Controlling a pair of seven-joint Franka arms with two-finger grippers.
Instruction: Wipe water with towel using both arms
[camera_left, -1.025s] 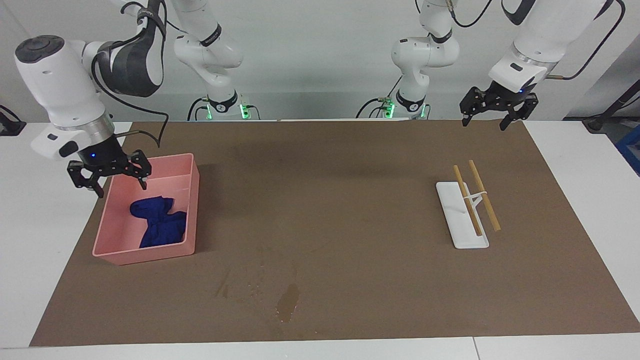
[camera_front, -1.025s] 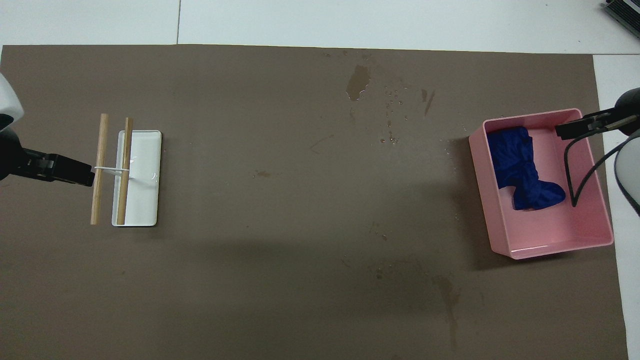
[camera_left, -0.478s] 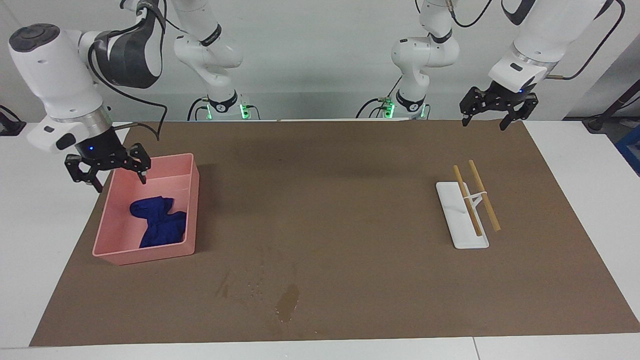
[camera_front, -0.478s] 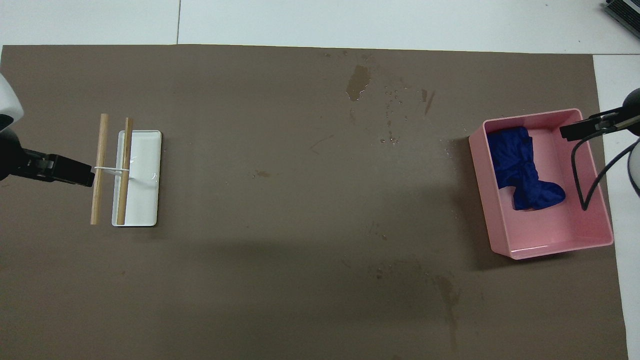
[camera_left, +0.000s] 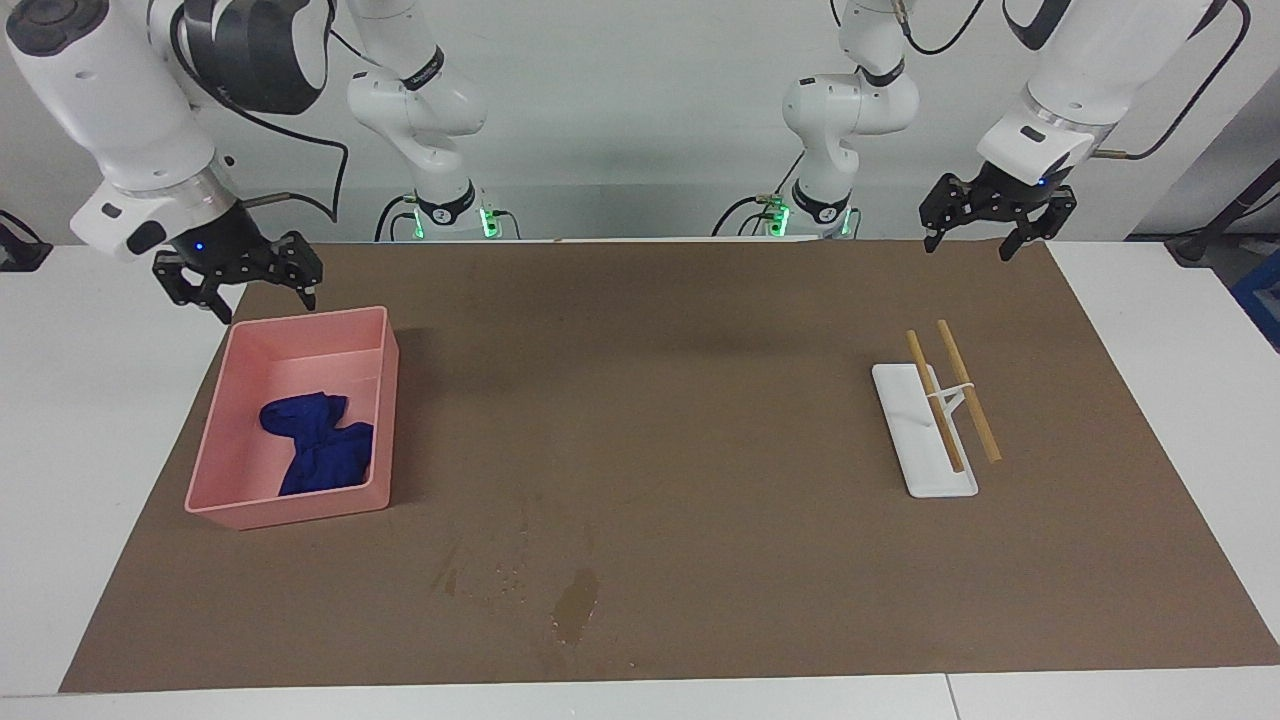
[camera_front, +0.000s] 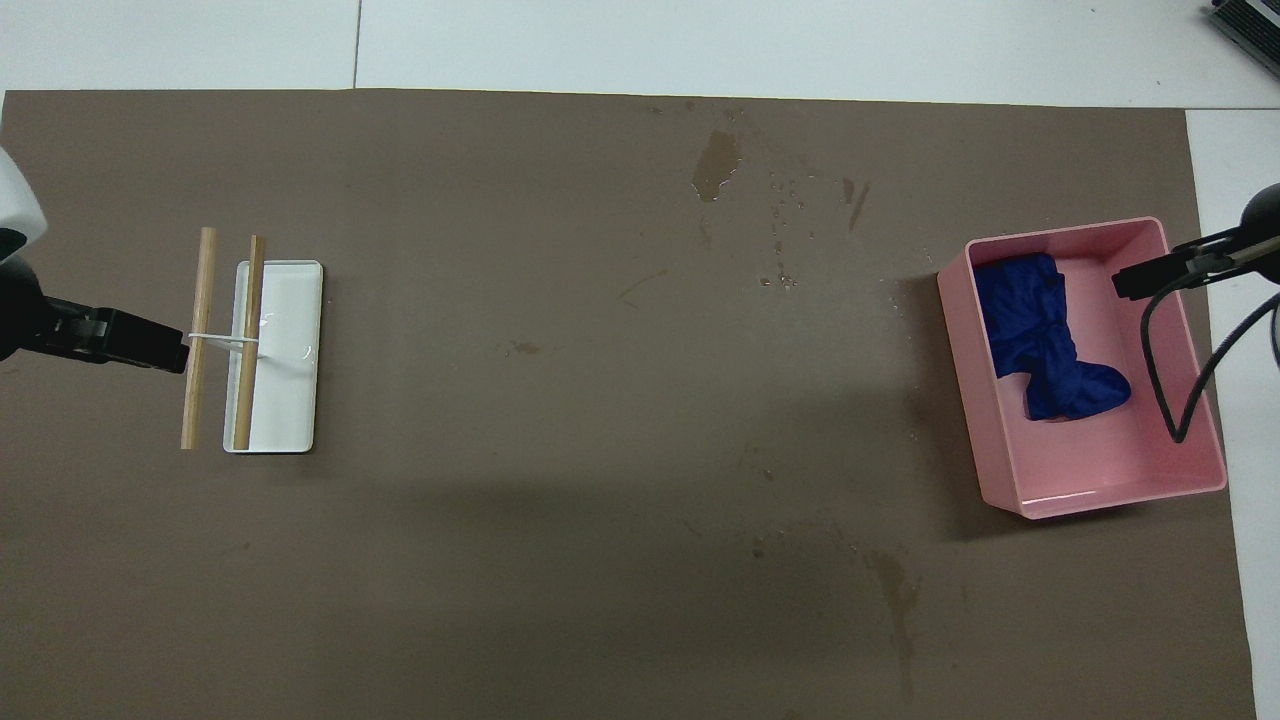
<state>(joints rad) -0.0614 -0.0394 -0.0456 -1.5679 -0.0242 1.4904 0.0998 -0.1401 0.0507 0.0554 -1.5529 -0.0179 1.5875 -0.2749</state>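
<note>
Plainly, the blue towel (camera_left: 318, 444) lies crumpled in the pink tray (camera_left: 367, 496), toward the right arm's end, nearer the robots than the water (camera_left: 575, 605) blotch on the brown mat (camera_left: 660, 400). The right gripper (camera_left: 240, 280) hangs spread and empty above the tray's robot-side rim; a shallow pinch could snag one fold or drag the tray. The left gripper (camera_left: 995, 218) waits, spread, over the mat's edge.

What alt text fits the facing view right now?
A blue towel lies untouched in a pink tray on a brown mat; the water is unwiped. The right gripper and left gripper hang open, empty.
</note>
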